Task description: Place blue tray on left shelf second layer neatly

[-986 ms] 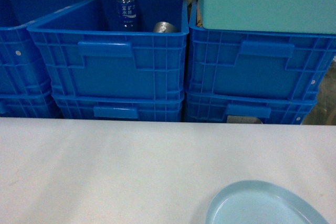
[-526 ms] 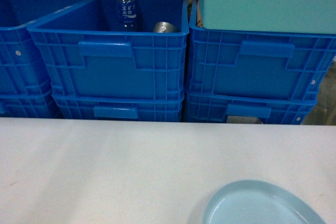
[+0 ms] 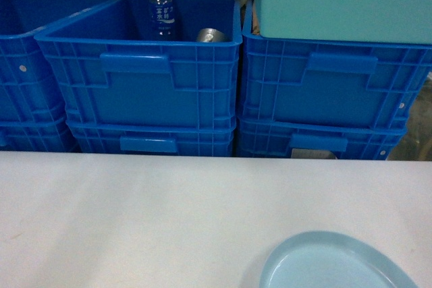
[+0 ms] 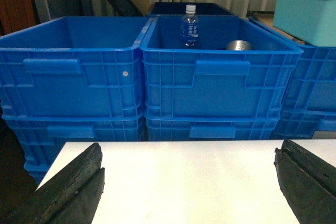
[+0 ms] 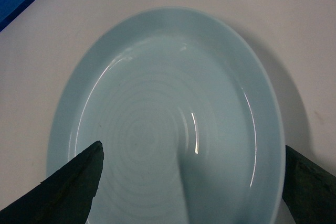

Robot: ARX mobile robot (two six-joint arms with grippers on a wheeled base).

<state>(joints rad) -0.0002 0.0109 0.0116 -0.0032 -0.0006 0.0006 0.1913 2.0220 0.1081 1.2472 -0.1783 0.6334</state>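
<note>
With the blue tray (image 5: pixel 168 124) lying flat on the white surface (image 3: pixel 169 214), near its front right corner in the head view, I read the step in hand as the first grasp. My right end effector (image 5: pixel 191 182) hovers directly above the dish, jaws spread wide, one fingertip over the near left rim and the other beyond the right rim; nothing is held. My left end effector (image 4: pixel 191 182) is likewise wide and empty, facing the stacked blue crates (image 4: pixel 218 72) behind the surface, one of which holds a water bottle (image 4: pixel 190 24) and a metal can (image 4: pixel 239 45). A teal box (image 3: pixel 344 1) sits on the right-hand stack.

Judgement: the dish is shallow and glossy, so a pinch across the whole width looks unworkable. Better to close on the raised rim at one edge, one finger inside and one under the lip, then lift level. Slip risk appears high on smooth ceramic.

No shelf layer is clearly identifiable; only a metal rail shows at the top of the left wrist view.
</note>
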